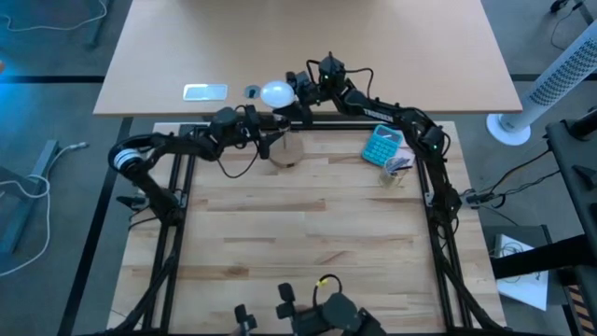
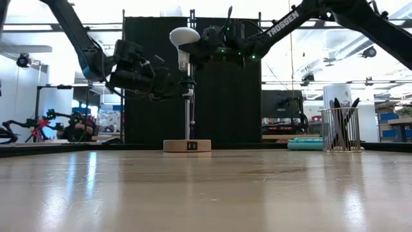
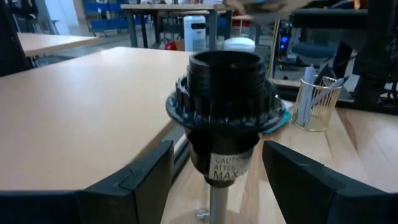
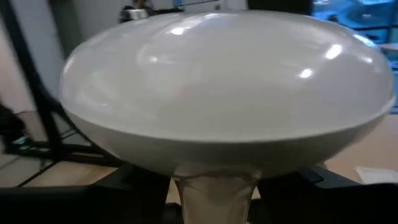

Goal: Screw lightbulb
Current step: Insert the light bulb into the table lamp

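The white lightbulb (image 2: 184,35) is held upright, globe up, in my right gripper (image 2: 197,54), just above the black socket (image 2: 187,87). The socket tops a thin metal pole on a round wooden disc (image 2: 187,145), which lies on the table near its far edge (image 1: 287,152). My left gripper (image 3: 219,177) is open. Its fingers stand on either side of the socket's lower body (image 3: 224,149), with a gap showing on at least one side. In the high view the bulb (image 1: 276,92) shows beside my right gripper (image 1: 297,89), and my left gripper (image 1: 265,131) comes from the left. My right gripper pinches the bulb's narrow neck (image 4: 214,190), right below the globe (image 4: 224,93), between its two fingers. The fingers come level from the table's right side. The bulb stands upright, lifted clear, with its base (image 2: 185,67) just above the socket's mouth.
A teal calculator (image 1: 381,145) and a wire pen cup (image 2: 339,129) sit at the table's far right. A second table behind carries a white card (image 1: 205,91) and a small round object (image 1: 253,91). The near half of the wooden table (image 1: 298,252) lies open.
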